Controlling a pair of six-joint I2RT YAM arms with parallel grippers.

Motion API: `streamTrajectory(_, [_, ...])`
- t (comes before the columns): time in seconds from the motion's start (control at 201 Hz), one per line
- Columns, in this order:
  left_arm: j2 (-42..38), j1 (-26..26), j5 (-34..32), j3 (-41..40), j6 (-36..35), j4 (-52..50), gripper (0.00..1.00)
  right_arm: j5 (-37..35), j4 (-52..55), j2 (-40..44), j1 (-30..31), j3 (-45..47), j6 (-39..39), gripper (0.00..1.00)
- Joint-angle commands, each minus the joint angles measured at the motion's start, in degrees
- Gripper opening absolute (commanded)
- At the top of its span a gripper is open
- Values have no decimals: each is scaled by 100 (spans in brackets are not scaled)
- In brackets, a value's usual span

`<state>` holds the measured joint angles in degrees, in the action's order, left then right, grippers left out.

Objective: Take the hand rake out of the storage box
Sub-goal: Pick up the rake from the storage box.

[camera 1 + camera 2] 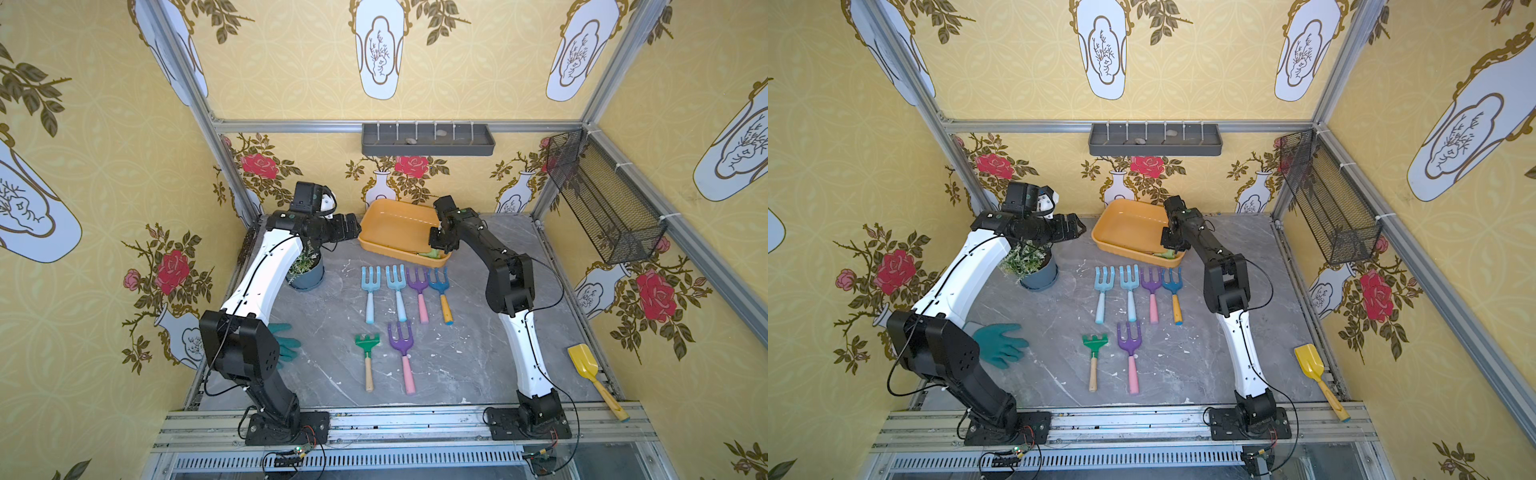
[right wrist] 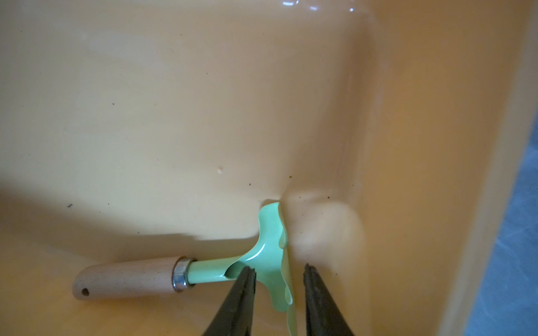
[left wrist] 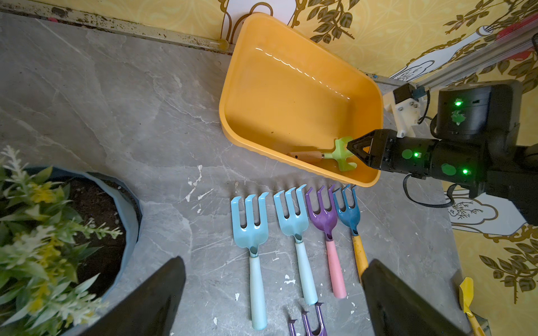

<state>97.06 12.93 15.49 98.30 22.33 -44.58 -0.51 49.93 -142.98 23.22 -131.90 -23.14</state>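
Note:
The orange-yellow storage box (image 1: 395, 224) (image 1: 1125, 228) (image 3: 291, 96) stands at the back of the table. A light green hand rake (image 2: 270, 261) (image 3: 340, 154) with a wooden handle lies in its near right corner, the head against the wall. My right gripper (image 2: 279, 267) (image 1: 436, 245) (image 3: 353, 147) reaches into that corner. Its jaws straddle the rake's head, one finger at the neck, the other a small gap away from the tines. My left gripper (image 3: 275, 260) (image 1: 351, 226) hovers wide open left of the box, holding nothing.
Several coloured hand forks (image 1: 399, 291) and a dark green rake (image 1: 367, 353) lie in rows in front of the box. A potted plant (image 1: 307, 278) stands under my left arm. A green glove (image 1: 286, 340), a yellow shovel (image 1: 586, 365), a wire basket (image 1: 602, 199) and a grey tray (image 1: 428, 139) line the edges.

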Motion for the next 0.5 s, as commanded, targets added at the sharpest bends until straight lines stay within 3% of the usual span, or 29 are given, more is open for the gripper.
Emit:
streamTrajectory(0.0, [47, -13, 73, 34, -71, 2, 100, -89, 25, -97, -2, -60, -31, 30])
streamTrajectory(0.299, [6, -25, 58, -12, -66, -16, 100, -93, -267, -392, -11, -241, 232, 24])
streamTrajectory(0.498, [-98, -25, 59, -87, -45, 49, 99, 35, -461, -379, -27, -276, 425, 7])
